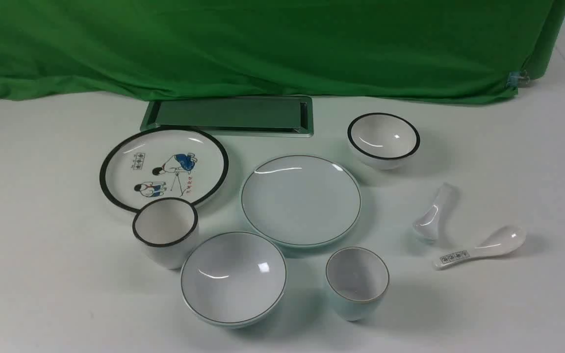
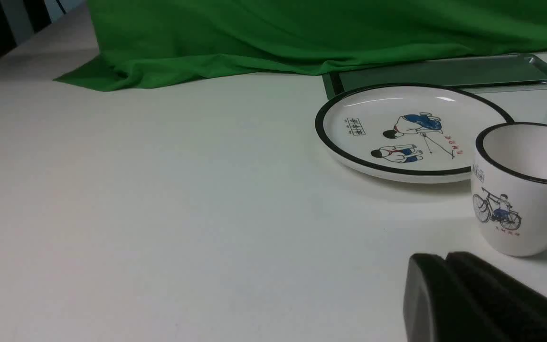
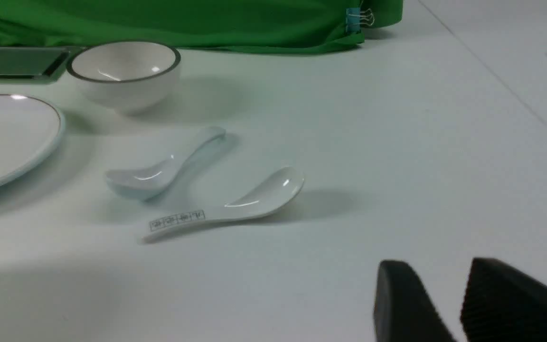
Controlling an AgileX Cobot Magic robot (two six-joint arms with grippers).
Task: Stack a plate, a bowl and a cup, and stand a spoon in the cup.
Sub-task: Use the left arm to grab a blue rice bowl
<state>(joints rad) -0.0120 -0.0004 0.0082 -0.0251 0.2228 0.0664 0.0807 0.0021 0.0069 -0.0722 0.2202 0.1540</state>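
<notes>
The pale blue-green plate [image 1: 301, 200] lies mid-table, and its edge [image 3: 7, 137] shows in the right wrist view. Nearer me stand the wide bowl [image 1: 233, 277] and, to its right, the small cup [image 1: 357, 282], each alone on the table. The plain glossy spoon [image 1: 434, 211] [image 3: 164, 166] lies right of the plate. My left gripper [image 2: 444, 259] is shut on nothing, low over the table near the white cup. My right gripper [image 3: 437, 266] is open and empty, hanging over bare table short of the spoons. It does not show in the front view.
A white plate with cartoon figures [image 1: 164, 169] [image 2: 411, 133] and a black-rimmed white cup [image 1: 166, 230] [image 2: 525, 190] sit at the left. A labelled white spoon lies at the right. A black-rimmed white bowl [image 1: 383, 139] [image 3: 124, 71], a metal tray [image 1: 228, 116] and green cloth [image 1: 263, 44] are further off.
</notes>
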